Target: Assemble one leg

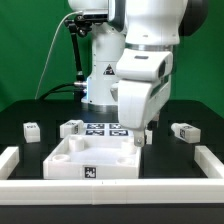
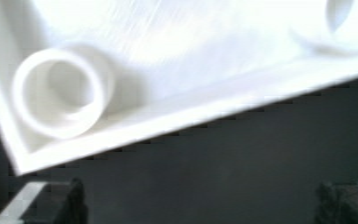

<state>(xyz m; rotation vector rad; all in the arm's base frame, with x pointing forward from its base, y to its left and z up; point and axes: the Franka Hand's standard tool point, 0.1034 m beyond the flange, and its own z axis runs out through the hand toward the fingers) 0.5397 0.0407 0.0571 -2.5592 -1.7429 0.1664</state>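
Note:
My gripper [image 1: 143, 136] hangs just above the back corner of the large white tray-like part [image 1: 88, 158], on the exterior view's right. In the wrist view the gripper [image 2: 201, 206] is open; its dark fingertips [image 2: 51, 202] stand wide apart with only black table between them. The tray-like part's edge [image 2: 176, 100] lies just ahead of them, with a round socket [image 2: 64, 92] and a second socket [image 2: 345, 25]. Small white tagged legs lie on the table: one at the far left [image 1: 32, 129], one behind the tray [image 1: 72, 127], one at the right [image 1: 184, 131]. None is held.
The marker board [image 1: 103, 127] lies flat behind the tray-like part, near the robot's base. Low white walls border the work area at the left [image 1: 8, 160], right [image 1: 211, 165] and front [image 1: 110, 190]. The table is black.

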